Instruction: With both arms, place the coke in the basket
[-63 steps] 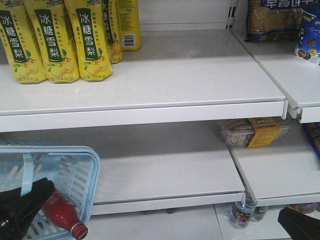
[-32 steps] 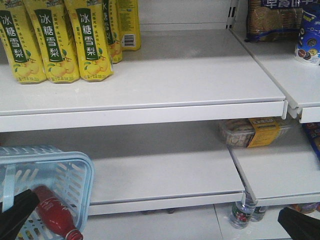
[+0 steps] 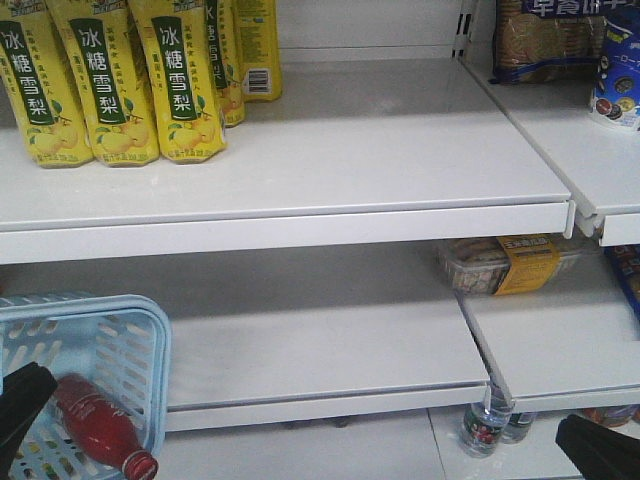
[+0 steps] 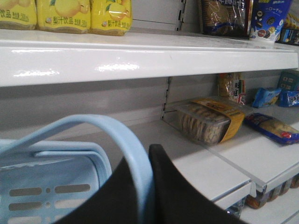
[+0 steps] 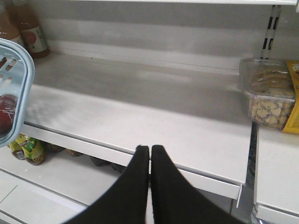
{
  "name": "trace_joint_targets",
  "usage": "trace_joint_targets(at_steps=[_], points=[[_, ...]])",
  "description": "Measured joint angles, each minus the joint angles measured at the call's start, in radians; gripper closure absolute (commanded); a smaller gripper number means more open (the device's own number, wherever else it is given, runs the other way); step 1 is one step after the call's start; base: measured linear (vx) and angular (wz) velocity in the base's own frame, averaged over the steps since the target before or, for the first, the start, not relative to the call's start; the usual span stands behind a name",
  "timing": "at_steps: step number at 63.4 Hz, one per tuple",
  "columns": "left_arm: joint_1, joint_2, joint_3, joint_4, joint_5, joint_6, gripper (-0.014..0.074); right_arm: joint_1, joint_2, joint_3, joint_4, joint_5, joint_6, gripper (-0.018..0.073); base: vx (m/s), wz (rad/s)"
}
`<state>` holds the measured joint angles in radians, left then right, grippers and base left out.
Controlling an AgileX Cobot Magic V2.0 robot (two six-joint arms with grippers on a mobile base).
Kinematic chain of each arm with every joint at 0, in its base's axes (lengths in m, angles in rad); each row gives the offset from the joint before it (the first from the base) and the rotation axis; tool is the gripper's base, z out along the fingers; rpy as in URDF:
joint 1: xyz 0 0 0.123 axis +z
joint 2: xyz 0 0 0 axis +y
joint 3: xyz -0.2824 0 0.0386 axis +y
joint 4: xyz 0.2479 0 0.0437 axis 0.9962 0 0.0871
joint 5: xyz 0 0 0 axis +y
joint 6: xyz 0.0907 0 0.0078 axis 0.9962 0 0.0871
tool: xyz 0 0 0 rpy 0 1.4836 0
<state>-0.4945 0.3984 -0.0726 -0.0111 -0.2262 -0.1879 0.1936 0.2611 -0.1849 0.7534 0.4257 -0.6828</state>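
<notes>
The light blue basket (image 3: 120, 308) hangs at the lower left, in front of the middle shelf. The red coke (image 3: 90, 425) lies tilted inside it, cap end toward the front. My left gripper (image 3: 20, 395) is a black wedge at the basket's near side. In the left wrist view the left gripper (image 4: 145, 161) is shut, with the basket's strap handle (image 4: 128, 140) hooked over it, which passes in front of the left black finger. My right gripper (image 5: 150, 148) is shut on nothing, in front of the middle shelf's edge. The right wrist view catches the basket (image 5: 21, 93) far left, with the coke (image 5: 5, 112) red behind its wall.
Yellow pear-drink bottles (image 3: 110, 80) stand on the top shelf's left. A clear cookie tray with a yellow sleeve (image 3: 500, 262) sits on the middle shelf's right. Snack packs (image 3: 550, 40) fill the upper right. Small bottles (image 3: 485, 425) stand under the middle shelf.
The basket with the coke in it has moved left and slightly down, carried by my left gripper. My right gripper has stayed where it was.
</notes>
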Motion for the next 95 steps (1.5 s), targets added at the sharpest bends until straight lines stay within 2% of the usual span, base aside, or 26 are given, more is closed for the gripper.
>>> trace_joint_targets(at_steps=[16,56,72,95], points=[[0.065,-0.076,0.000,-0.001,0.017,-0.013,0.0603,0.000,0.000,0.000,0.000,0.000,0.000,0.0564,0.00,0.00],[0.291,-0.241,0.017,-0.002,0.276,-0.002,0.0603,0.000,0.000,0.000,0.000,0.000,0.000,0.0564,0.00,0.00],[0.348,-0.326,0.108,-0.002,0.299,-0.007,0.0603,0.000,0.000,0.000,0.000,0.000,0.000,0.0564,0.00,0.00],[0.403,-0.405,0.112,-0.003,0.318,-0.040,0.0603,0.000,0.000,0.000,0.000,0.000,0.000,0.0564,0.00,0.00]])
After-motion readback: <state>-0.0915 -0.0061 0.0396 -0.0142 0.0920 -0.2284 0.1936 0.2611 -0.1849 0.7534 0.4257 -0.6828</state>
